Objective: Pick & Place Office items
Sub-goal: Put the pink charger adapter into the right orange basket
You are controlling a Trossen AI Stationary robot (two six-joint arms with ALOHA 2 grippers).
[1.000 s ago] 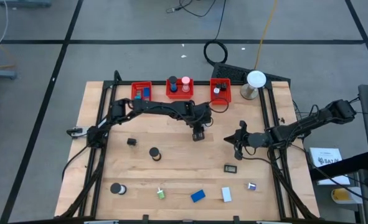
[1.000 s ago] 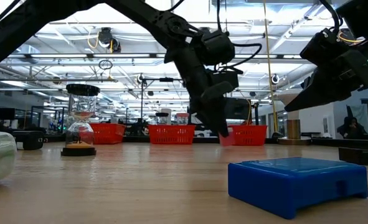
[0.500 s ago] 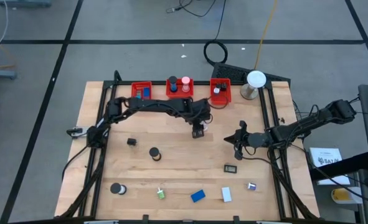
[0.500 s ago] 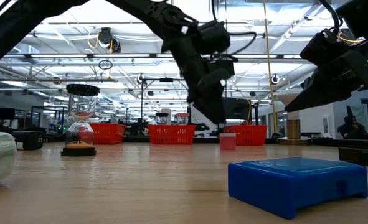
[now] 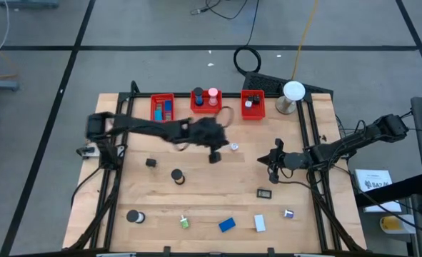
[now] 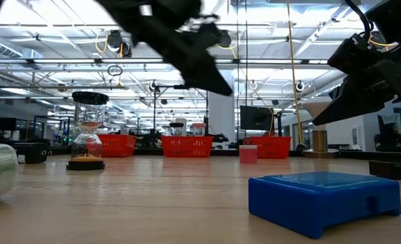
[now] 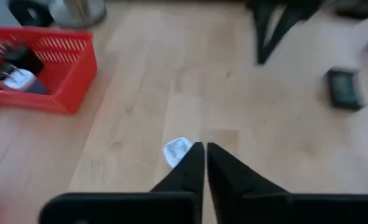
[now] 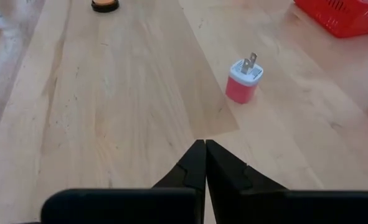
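A pink plug adapter [image 5: 233,147] stands on the wooden table [image 5: 196,193], prongs up, clear of both grippers. It also shows in the right wrist view [image 8: 244,81] and in the low view [image 6: 248,154]. My left gripper [image 5: 214,156] hovers just left of the plug, shut and empty [image 7: 203,152]. Further right, my right gripper [image 5: 268,163] waits shut [image 8: 203,149]. Along the near side lie a blue block [image 5: 227,225], a white bit [image 5: 259,223], a green bit [image 5: 185,223] and a black roll [image 5: 134,216].
Three red bins [image 5: 163,107] [image 5: 205,101] [image 5: 253,106] line the far edge, each with items inside. A white dome [image 5: 293,95] stands at the far right. An hourglass [image 6: 88,132] and small black items [image 5: 151,163] [image 5: 265,193] lie mid-table.
My left gripper has let go of the pink plug adapter, which now stands alone on the table. The gripper has then risen and drawn back fast toward the table's left edge.
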